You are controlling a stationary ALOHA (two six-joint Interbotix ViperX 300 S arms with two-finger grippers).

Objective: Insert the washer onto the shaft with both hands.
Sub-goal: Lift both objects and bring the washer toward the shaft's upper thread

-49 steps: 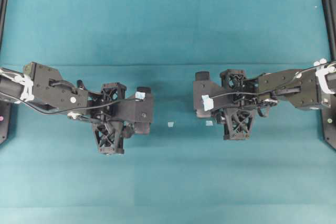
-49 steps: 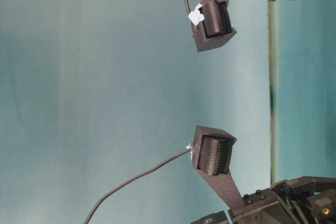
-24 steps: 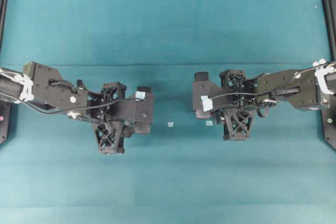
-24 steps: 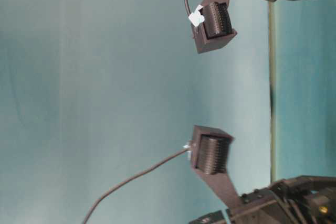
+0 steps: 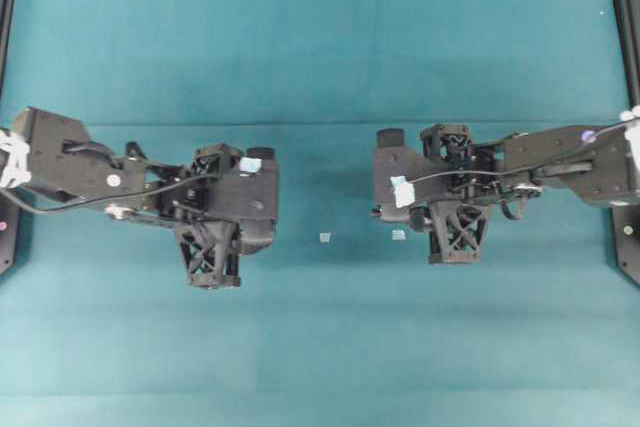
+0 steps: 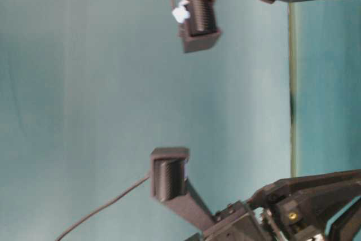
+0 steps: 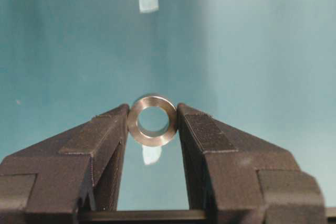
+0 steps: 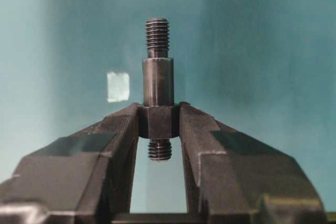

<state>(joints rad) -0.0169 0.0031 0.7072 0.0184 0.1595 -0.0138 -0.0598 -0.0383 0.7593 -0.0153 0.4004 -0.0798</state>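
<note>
1. The left gripper (image 7: 153,121) has its jaws clamped on the washer (image 7: 153,120), pinched by its outer rim right at the jaw tips. The hole faces the wrist camera and stays clear, which is what you want.
2. The right gripper (image 8: 158,121) has its jaws closed on the shaft (image 8: 157,87), squeezing the thicker collar. The smooth barrel and a threaded end stick out past the jaw tips, and a shorter threaded stub pokes back between the jaws.
3. Handling guess: both parts look like hard, rigid metal, small and light, so nothing to crush. They're smooth and shiny though, so I'd expect them to be slippery. The washer has only two thin contact lines on a round rim and could twist or pop out if it gets bumped off-axis.
4. Grip spots look sensible to me: rim for the washer, collar for the shaft, which leaves the long end free to take the ring.
5. Count: one washer, one shaft, two grippers, and two little pale tape squares (image 5: 324,237) on the table (image 5: 320,347), lying between the two sets of jaws in the overhead view.
6. The grippers sit well apart, so nothing is lined up yet.
</note>
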